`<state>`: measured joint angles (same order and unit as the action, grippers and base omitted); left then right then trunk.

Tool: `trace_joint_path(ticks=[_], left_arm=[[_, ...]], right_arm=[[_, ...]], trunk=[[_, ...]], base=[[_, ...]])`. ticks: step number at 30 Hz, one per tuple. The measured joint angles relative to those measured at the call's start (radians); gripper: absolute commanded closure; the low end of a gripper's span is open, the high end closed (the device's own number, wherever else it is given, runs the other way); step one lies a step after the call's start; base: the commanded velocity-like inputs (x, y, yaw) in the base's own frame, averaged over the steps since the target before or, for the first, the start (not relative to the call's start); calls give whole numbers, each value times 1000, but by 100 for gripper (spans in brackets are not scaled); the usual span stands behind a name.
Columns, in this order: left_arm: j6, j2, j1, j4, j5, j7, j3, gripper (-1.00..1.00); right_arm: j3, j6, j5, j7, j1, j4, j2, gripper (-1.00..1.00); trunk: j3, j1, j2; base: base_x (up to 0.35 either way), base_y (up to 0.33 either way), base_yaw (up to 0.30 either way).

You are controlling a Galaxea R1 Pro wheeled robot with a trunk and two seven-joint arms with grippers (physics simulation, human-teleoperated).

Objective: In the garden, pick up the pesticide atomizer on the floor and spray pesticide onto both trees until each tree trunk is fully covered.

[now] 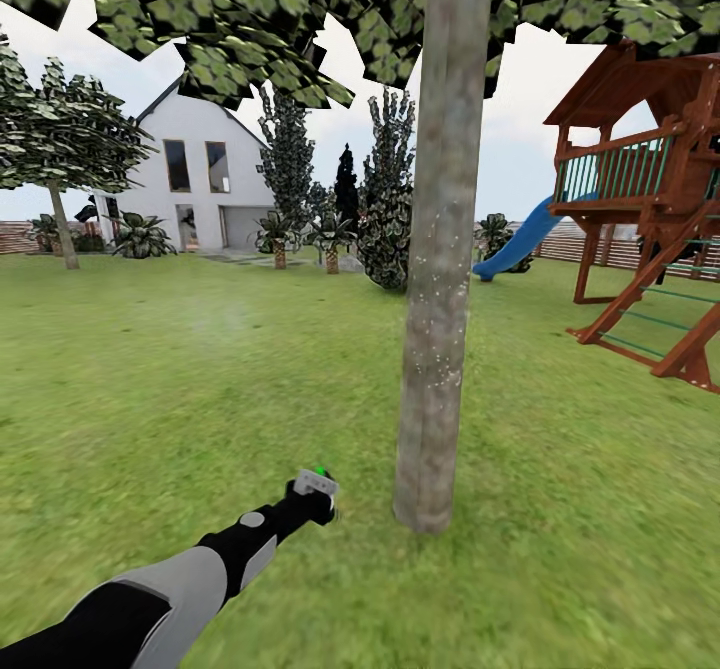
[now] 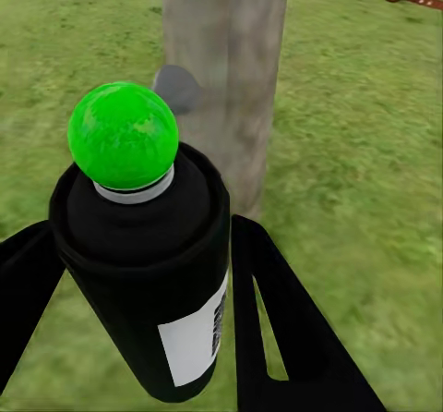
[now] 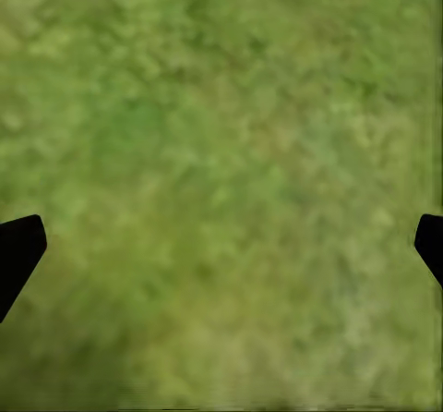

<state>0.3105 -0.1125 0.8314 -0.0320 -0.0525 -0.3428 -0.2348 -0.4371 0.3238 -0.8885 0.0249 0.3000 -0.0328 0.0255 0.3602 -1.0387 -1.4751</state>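
1. The left gripper [image 2: 138, 338] is nearest; its two black fingers [image 2: 277, 329] are closed against the sides of the pesticide atomizer [image 2: 148, 283], a dark canister with a white label and a round green top. It is held upright off the lawn, probably so the nozzle can face the bark.
2. The left arm [image 1: 180, 579] reaches forward and low, keeping the atomizer near the base of the tree trunk [image 1: 440, 249], just beside it but apart.
3. The right gripper [image 3: 221, 236] hangs over bare grass [image 3: 221, 107]; its fingers sit wide apart at the view's edges, holding nothing.
4. Pale specks dot the trunk's middle, possibly spray; I cannot tell.
5. Farther right stands a wooden playset [image 1: 650, 209] with a blue slide [image 1: 520, 239].
6. Far left, a second tree [image 1: 60, 149] stands well apart, before a white house [image 1: 200, 179].
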Motion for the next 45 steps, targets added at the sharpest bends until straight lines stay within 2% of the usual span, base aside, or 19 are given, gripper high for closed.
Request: trace_joint_path(ticks=[4,7,9,11,13,15,16,19,20,21,23,25,26,27,32,37,39,42,45], left_arm=[[1,0,0,-1,-1,16,-1,100],[1,3,0,-3,-3,18,1,100],[1,4,0,-4,-4,19,3,100],[-5,12,0,-4,-5,18,4,100],[-68,50,0,-5,-6,-13,4,100],[-125,80,0,-14,-4,-172,1,100],[-133,89,0,-17,-4,-242,0,100],[-140,102,0,-21,2,-452,-19,100],[-139,103,0,-22,4,-528,-58,100],[-139,103,0,-22,3,-564,-81,100],[-138,103,0,-22,2,-625,-117,100],[-139,101,0,-22,1,-657,-129,100],[-140,96,0,-22,2,-668,-133,100],[-139,91,0,-22,2,-672,-132,100],[-99,83,0,-21,-2,-670,-131,100],[-95,52,0,-4,1,-646,-127,100],[-95,47,0,-1,2,-634,-127,100],[-95,45,0,0,2,-631,-127,100],[-95,45,0,0,2,-629,-127,100]], right_arm=[[-3,0,2,19,0,5,34,-100],[-7,-8,22,19,5,117,71,-100],[-5,-155,68,-7,65,244,88,-100],[-5,-268,101,-76,174,284,130,-100],[-5,-326,180,-190,279,302,188,-100],[-5,-383,315,-390,345,310,247,-100],[-5,-396,345,-472,362,311,262,-100],[-4,-414,384,-750,402,329,292,-100],[-4,-417,391,-884,411,339,295,-100],[-3,-418,394,-959,414,343,294,-100],[-3,-418,405,-1127,418,378,272,-100],[-1,-418,409,-1186,419,417,235,-100],[-1,-417,411,-1203,419,431,204,-100],[0,-415,411,-1209,419,437,182,-100],[2,-390,411,-1215,419,442,132,-100],[6,-386,410,-1212,419,444,50,-100],[7,-387,411,-1210,419,514,-20,-100],[9,-387,410,-1209,420,563,-81,-100],[9,-387,410,-1212,419,575,-96,-100]], trunk=[[0,0,0],[0,0,0],[0,0,0],[0,0,0],[0,0,0],[0,0,0],[0,0,0],[0,0,0],[0,0,0],[0,0,0],[0,0,0],[0,0,0],[0,0,0],[0,0,0],[0,0,0],[0,0,0],[0,0,0],[0,0,0],[0,0,0]], base=[[0,0,0],[0,0,0],[0,0,0],[0,0,0],[0,0,0],[0,0,0],[0,0,0],[0,0,0],[0,0,0],[0,0,0],[0,0,0],[0,0,0],[0,0,0],[0,0,0],[0,0,0],[0,0,0],[0,0,0],[0,0,0],[0,0,0]])
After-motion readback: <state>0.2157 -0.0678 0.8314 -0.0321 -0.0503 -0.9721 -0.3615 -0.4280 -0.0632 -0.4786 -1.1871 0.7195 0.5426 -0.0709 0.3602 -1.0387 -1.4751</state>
